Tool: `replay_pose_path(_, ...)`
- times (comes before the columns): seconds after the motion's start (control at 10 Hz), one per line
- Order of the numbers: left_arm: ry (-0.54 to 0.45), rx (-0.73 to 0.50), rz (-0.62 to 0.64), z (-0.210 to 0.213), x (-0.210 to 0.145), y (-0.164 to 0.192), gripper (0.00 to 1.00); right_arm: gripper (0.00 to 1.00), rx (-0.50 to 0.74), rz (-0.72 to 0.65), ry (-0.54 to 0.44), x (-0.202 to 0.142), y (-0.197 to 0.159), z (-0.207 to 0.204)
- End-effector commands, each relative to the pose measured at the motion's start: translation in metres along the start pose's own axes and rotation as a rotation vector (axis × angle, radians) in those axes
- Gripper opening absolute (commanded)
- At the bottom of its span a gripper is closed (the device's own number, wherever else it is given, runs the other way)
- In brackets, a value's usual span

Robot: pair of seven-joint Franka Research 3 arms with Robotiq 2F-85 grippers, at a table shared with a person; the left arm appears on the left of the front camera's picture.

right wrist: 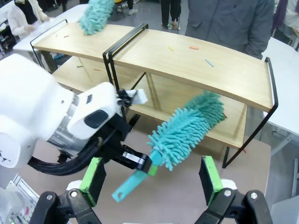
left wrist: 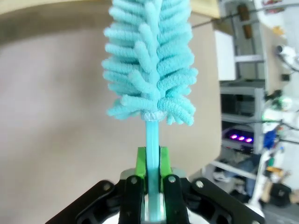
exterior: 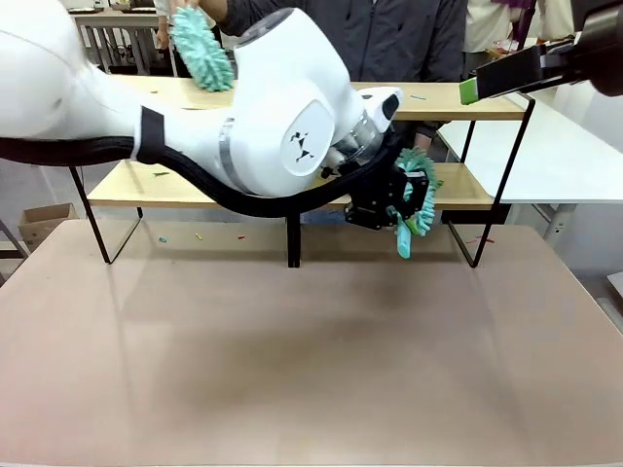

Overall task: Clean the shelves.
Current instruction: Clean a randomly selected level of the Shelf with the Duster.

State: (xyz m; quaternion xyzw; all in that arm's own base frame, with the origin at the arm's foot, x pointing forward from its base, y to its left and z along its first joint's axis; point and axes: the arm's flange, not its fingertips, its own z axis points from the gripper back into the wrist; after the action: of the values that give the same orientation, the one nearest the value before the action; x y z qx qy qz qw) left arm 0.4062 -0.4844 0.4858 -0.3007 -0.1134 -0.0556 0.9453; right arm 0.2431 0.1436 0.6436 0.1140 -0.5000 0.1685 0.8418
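The shelves [exterior: 458, 101] [right wrist: 187, 60] stand across the far side of the table, with two wooden boards on a black frame. My left gripper [exterior: 402, 212] [left wrist: 152, 161] [right wrist: 148, 165] is shut on the handle of a teal duster [exterior: 421, 195] [left wrist: 149, 60] [right wrist: 187, 128]. The duster's fluffy head lies at the front edge of the lower board's right half; I cannot tell if it touches. My right gripper [exterior: 477, 88] [right wrist: 150, 182] hangs open and holds nothing, high above the shelves' right end.
A person [right wrist: 224, 18] stands behind the shelves, and a second teal duster [exterior: 200, 49] [right wrist: 96, 14] is held by hand over the top board's left end. Small coloured scraps [right wrist: 209, 62] lie on the top board, and more scraps [exterior: 241, 236] lie on the brown table [exterior: 311, 370].
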Motion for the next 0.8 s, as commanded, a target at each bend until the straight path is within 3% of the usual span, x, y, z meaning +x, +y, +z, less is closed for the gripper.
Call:
replay_pose_path(0.0, 0.141, 0.007, -0.081, -0.009, 0.018, -0.011, 0.12, 1.0, 0.0, -0.002, -0.001, 0.001, 0.0, -0.001)
replay_pose_path(0.1, 0.277, 0.007, -0.218, 0.001, 0.014, -0.008, 0.12, 1.0, 0.0, -0.002, -0.001, 0.001, 0.0, -0.001)
replay_pose_path(0.2, 0.429, -0.093, -0.312, 0.018, 0.009, -0.005, 0.12, 1.0, 0.0, -0.002, -0.001, 0.001, 0.0, -0.001)
replay_pose_path(0.3, 0.508, -0.217, -0.379, 0.041, 0.001, -0.003, 0.12, 1.0, 0.0, -0.002, -0.001, 0.001, 0.0, -0.001)
replay_pose_path(0.4, 0.539, -0.27, -0.419, 0.061, -0.006, 0.0, 0.12, 1.0, 0.0, -0.002, -0.001, 0.001, 0.0, -0.001)
replay_pose_path(0.7, 0.489, -0.228, -0.413, 0.08, -0.014, 0.008, 0.12, 1.0, 0.0, -0.002, -0.001, 0.001, 0.0, -0.001)
